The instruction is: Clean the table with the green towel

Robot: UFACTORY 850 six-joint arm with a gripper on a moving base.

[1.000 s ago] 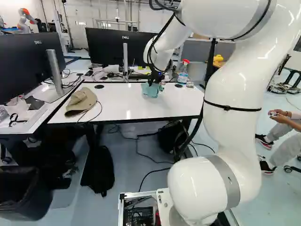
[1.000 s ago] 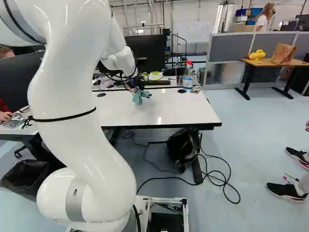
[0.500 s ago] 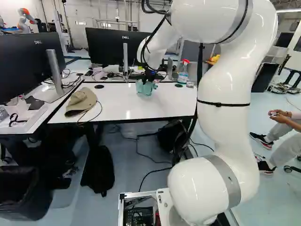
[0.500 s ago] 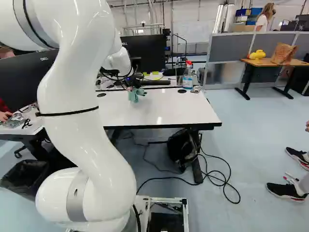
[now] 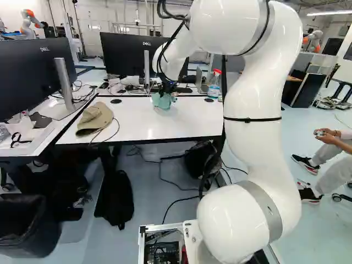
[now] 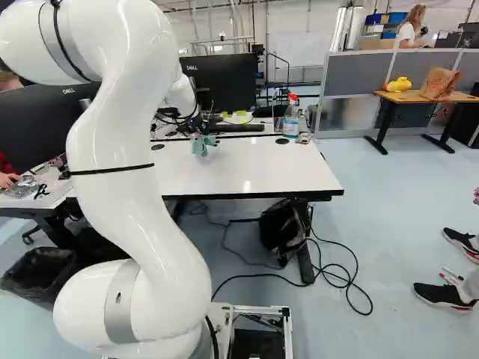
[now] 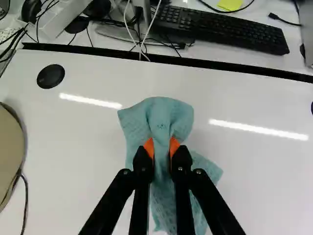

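Over the back part of the white table, the gripper holds the green towel in the left base view. In the wrist view the gripper is shut on the towel, a fold of it pinched between the orange pads. The cloth bunches up ahead of the fingers and spreads out beneath them. Whether its lower part touches the table, I cannot tell. The right base view shows the towel left of the spray bottle.
A tan cap lies at the table's left, with a cable beside it. Behind the table's back edge stand a monitor and a keyboard. Another monitor stands at the left. Another robot is far off.
Holding the towel, my gripper has moved left across the table's back part in both base views. The arm has swung left with it. The base has not moved.
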